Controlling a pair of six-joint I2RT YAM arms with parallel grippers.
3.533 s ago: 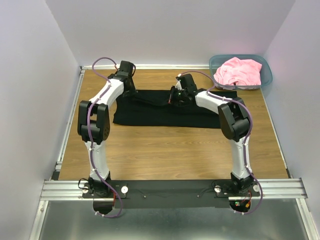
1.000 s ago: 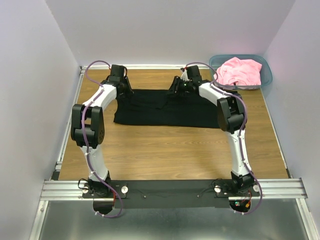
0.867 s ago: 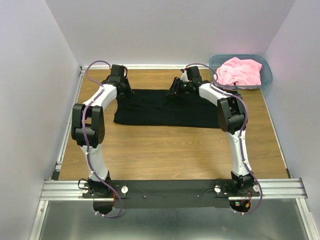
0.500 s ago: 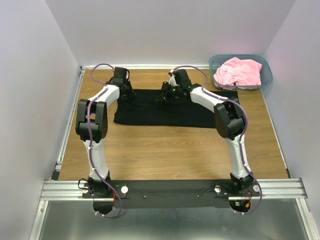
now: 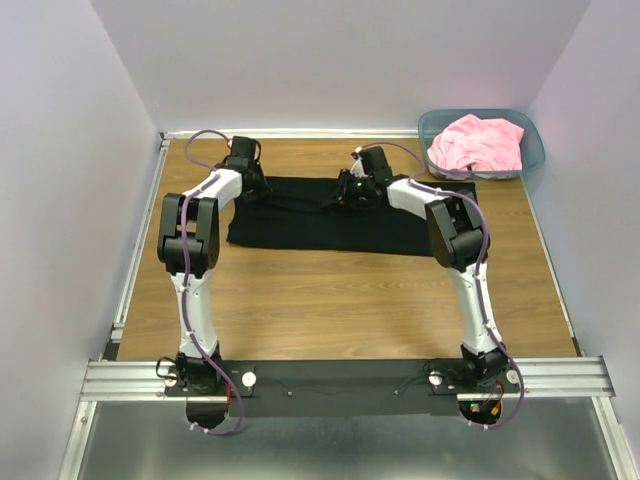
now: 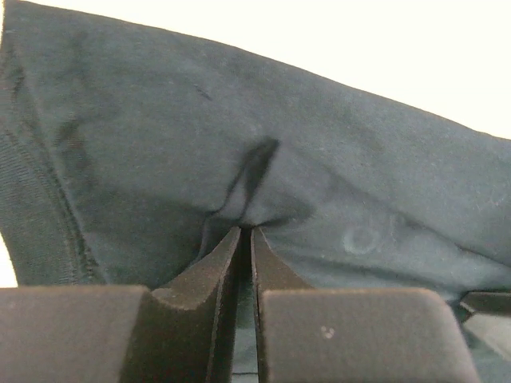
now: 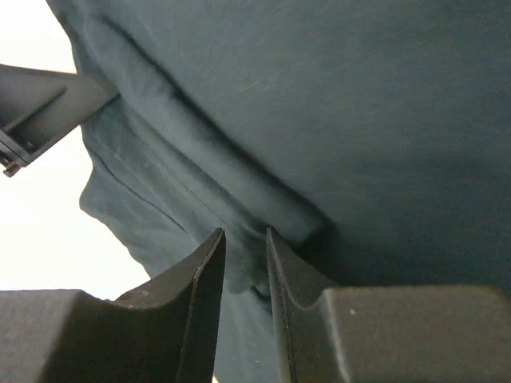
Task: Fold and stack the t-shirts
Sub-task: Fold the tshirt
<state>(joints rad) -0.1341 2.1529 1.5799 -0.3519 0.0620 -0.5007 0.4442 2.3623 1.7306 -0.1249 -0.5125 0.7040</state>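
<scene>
- Your left gripper (image 6: 244,233) has its fingers pressed almost together, pinching a pucker of the black shirt (image 5: 330,225) at its far left corner.
- Your right gripper (image 7: 246,239) straddles a ridge of the same cloth on the far edge, near the middle.
- The black shirt lies spread across the far part of the table (image 5: 340,300). The pink shirt (image 5: 478,142) sits crumpled in the bin (image 5: 533,158) at the far right corner.
- For a clean fold, close the right gripper, lift both pinches evenly and keep the edge taut between them. Then draw it toward you and lay it on the near hem.
- The right gripper sits off the corner, so the right end will likely sag.
- Count: two shirts (one black, one pink), one bin, two grippers.
</scene>
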